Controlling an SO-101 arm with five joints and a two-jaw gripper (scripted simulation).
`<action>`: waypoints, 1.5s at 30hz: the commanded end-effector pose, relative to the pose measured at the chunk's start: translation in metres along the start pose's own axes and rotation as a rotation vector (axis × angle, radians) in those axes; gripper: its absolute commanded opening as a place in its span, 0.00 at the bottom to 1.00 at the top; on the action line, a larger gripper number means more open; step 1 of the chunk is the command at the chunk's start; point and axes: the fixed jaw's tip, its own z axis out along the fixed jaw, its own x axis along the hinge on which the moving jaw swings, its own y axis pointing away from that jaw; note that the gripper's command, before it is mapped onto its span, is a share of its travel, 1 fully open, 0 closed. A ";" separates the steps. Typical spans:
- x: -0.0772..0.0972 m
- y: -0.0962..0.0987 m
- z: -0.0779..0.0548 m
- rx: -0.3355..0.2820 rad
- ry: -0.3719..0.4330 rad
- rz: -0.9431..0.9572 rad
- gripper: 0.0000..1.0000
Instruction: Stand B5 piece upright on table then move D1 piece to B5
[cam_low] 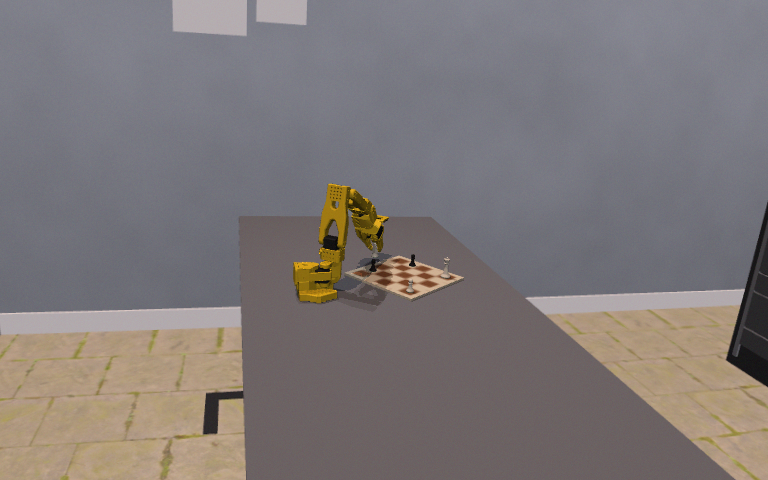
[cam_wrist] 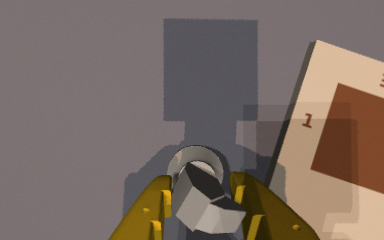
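White piece [cam_wrist: 207,207], pale grey with faceted top and round base, clamped in yellow gripper [cam_wrist: 202,210]; jaws nearly closed around it. Piece hangs above grey table [cam_low: 396,367], just beside board [cam_low: 404,275] corner marked 1, off board edge. On board: black piece [cam_low: 372,264] nearest gripper, second black piece [cam_low: 412,260] farther along, white pawn [cam_low: 410,286] at near edge, tall white piece [cam_low: 446,268] at far corner.

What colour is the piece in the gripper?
Pale grey-white piece; clearest in the wrist view.
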 end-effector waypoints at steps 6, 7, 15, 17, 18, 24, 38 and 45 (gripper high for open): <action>0.011 0.003 0.002 -0.006 0.031 -0.008 0.00; 0.011 0.003 0.002 -0.006 0.031 -0.008 0.00; 0.011 0.003 0.001 -0.006 0.031 -0.008 0.00; 0.009 0.003 0.000 -0.006 0.031 -0.008 0.00; 0.008 0.003 -0.001 -0.006 0.031 -0.008 0.00; 0.005 0.003 -0.003 -0.006 0.030 -0.008 0.00; -0.006 0.002 -0.007 -0.006 0.029 -0.007 0.00; -0.006 0.002 -0.007 -0.006 0.029 -0.007 0.00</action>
